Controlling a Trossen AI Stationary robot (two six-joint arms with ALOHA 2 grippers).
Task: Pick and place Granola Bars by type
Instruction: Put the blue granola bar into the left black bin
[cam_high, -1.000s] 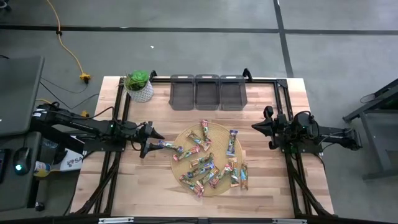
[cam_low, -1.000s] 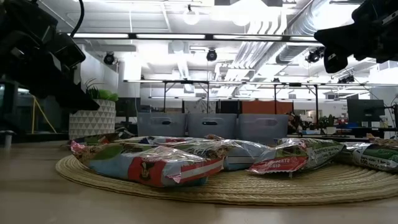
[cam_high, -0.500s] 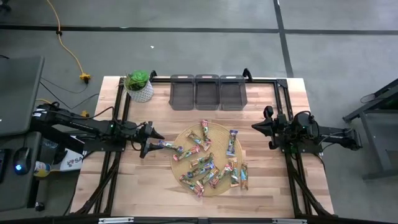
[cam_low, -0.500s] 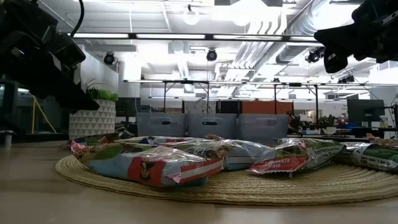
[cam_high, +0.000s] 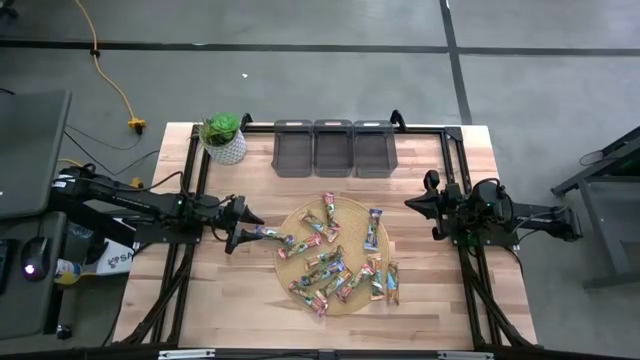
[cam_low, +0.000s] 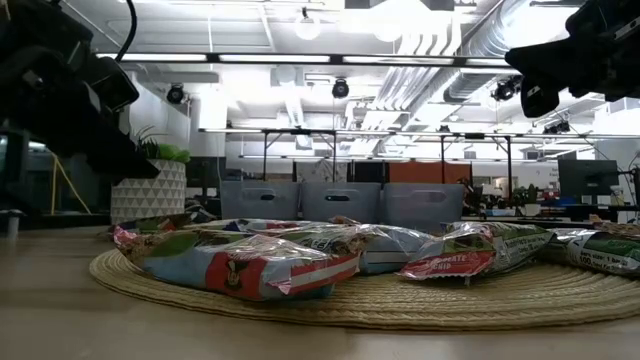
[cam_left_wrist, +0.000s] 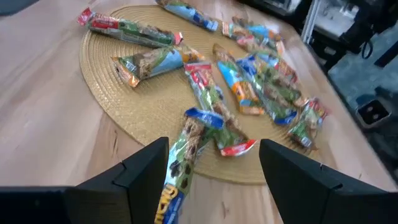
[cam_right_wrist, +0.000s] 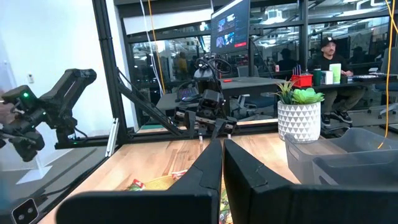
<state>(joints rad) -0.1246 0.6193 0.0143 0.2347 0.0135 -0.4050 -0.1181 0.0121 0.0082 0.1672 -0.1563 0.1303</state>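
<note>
High view: bars (cam_high: 338, 262) are heaped on a round mat (cam_high: 296, 222) at table centre, with three grey bins (cam_high: 333, 148) lined up beyond it, probably one per type; all three look unfilled, so sorting is judged barely begun. The left gripper (cam_high: 240, 238) is placed at the mat's left edge, fingers spread wide around the near end of a blue bar (cam_high: 268, 235) that overhangs the rim, likely chosen because an edge bar is easiest to reach. No grasp is made yet. The right gripper (cam_high: 428, 217) is parked right of the mat, well apart from the bars, fingers nearly together and holding nothing. In the left wrist view the blue bar (cam_left_wrist: 185, 151) is shown running between the spread fingers (cam_left_wrist: 144, 174), which the overhead shot leaves vague. In the low view it is shown that the bars (cam_low: 250, 265) lie flat and overlapping, and that the left gripper sits above table level. A seated person behind the table is seen only in the right wrist view.
</note>
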